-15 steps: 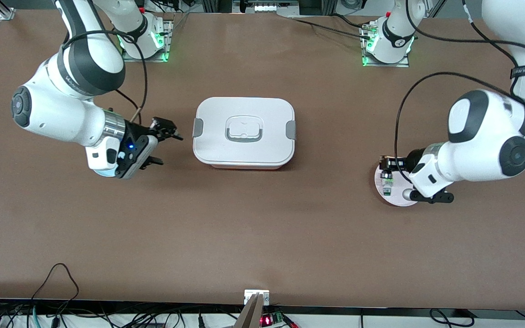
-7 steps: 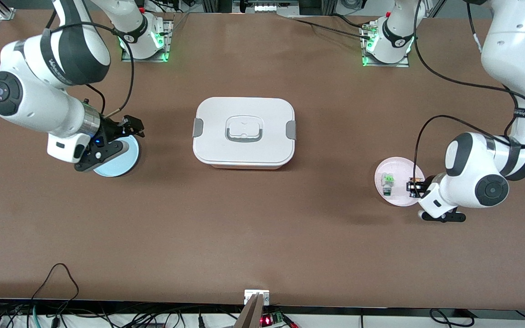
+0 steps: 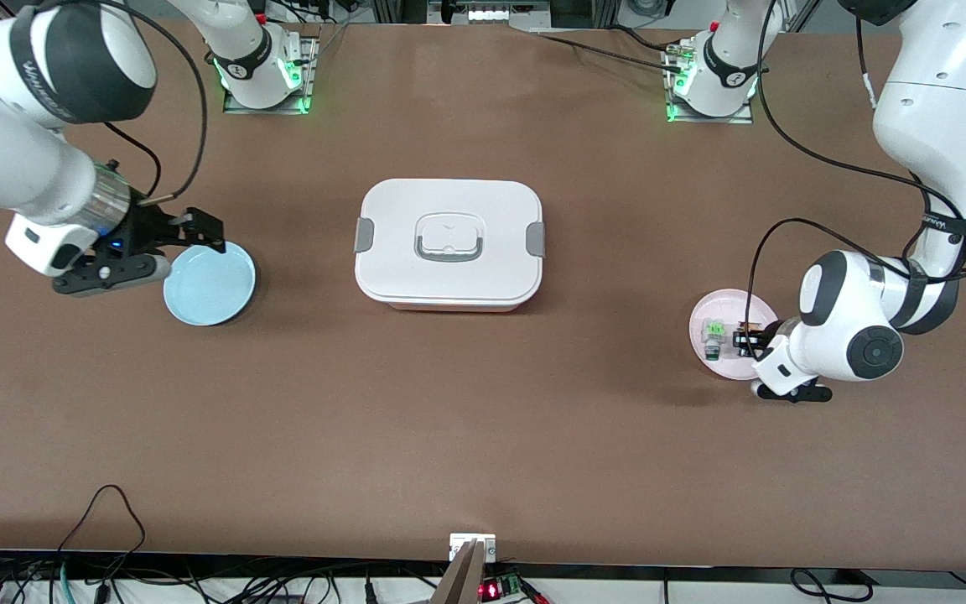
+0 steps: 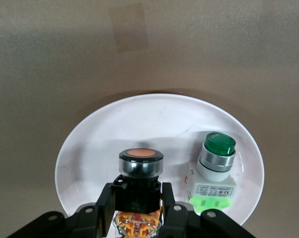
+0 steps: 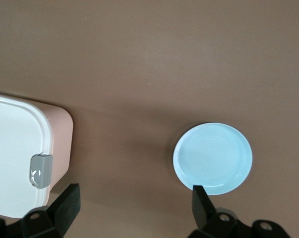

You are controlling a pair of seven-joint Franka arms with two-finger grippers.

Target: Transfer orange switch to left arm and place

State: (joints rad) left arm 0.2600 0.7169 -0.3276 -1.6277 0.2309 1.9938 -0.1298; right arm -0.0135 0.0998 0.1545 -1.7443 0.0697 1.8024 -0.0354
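Note:
The orange switch (image 4: pixel 141 168), black with an orange button and an orange base, is clamped between the fingers of my left gripper (image 4: pixel 137 198). It is held just over the pink plate (image 4: pixel 139 124). In the front view the left gripper (image 3: pixel 743 340) and the switch (image 3: pixel 740 339) are over that plate (image 3: pixel 722 309) at the left arm's end of the table. The white box (image 3: pixel 449 243) with grey latches stands mid-table, lid on. My right gripper (image 3: pixel 185 250) hovers open and empty beside the blue plate (image 3: pixel 210 294). In the right wrist view the right gripper (image 5: pixel 134 198) is over bare table.
A green-and-white switch (image 3: pixel 712 337) lies on the pink plate beside the held one, and shows in the left wrist view (image 4: pixel 216 168). The blue plate (image 5: pixel 212 157) holds nothing. The box (image 5: pixel 15 153) lies between the two plates. Brown tabletop surrounds it.
The right arm has swung away from the box toward its own end of the table, uncovering the blue plate. The left gripper has shifted over the pink plate, still shut on the switch.

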